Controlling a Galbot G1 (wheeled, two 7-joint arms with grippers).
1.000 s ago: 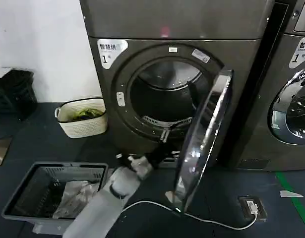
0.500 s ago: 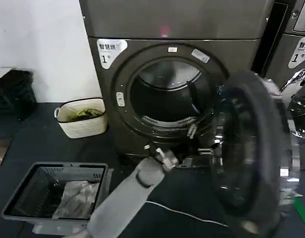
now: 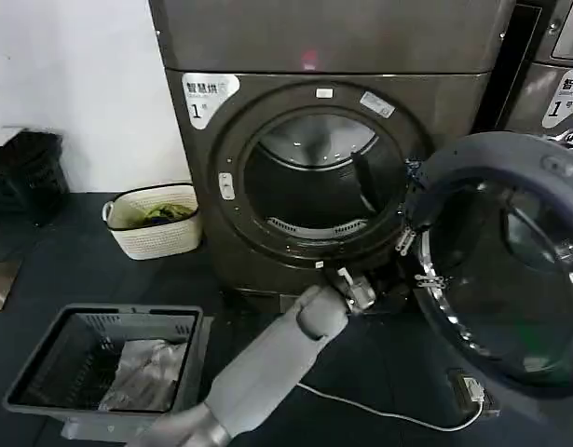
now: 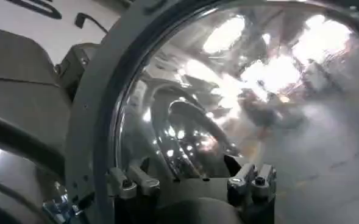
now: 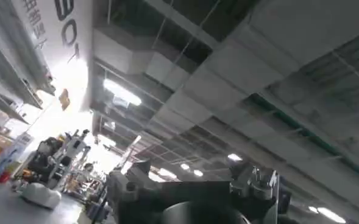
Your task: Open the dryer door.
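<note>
One arm is at work: the left gripper (image 3: 358, 291) reaches out low in front of the dryer (image 3: 333, 149), just under the bottom edge of the round opening and close beside the hinge side of the dryer door (image 3: 505, 256). In the left wrist view its fingers (image 4: 133, 182) stand apart, with nothing between them and the door's glass (image 4: 240, 91) right ahead. The door hangs swung wide to the right, its dark inner face and tinted glass turned toward the robot, its far rim crossing in front of the second machine (image 3: 556, 84). The drum mouth is fully uncovered. A grey laundry basket (image 3: 104, 368) sits near left, a white basket (image 3: 156, 221) farther back by the wall, and a white cable (image 3: 388, 414) trails across the dark floor under the door. The right gripper (image 5: 194, 198) points at the ceiling; it is open.
</note>
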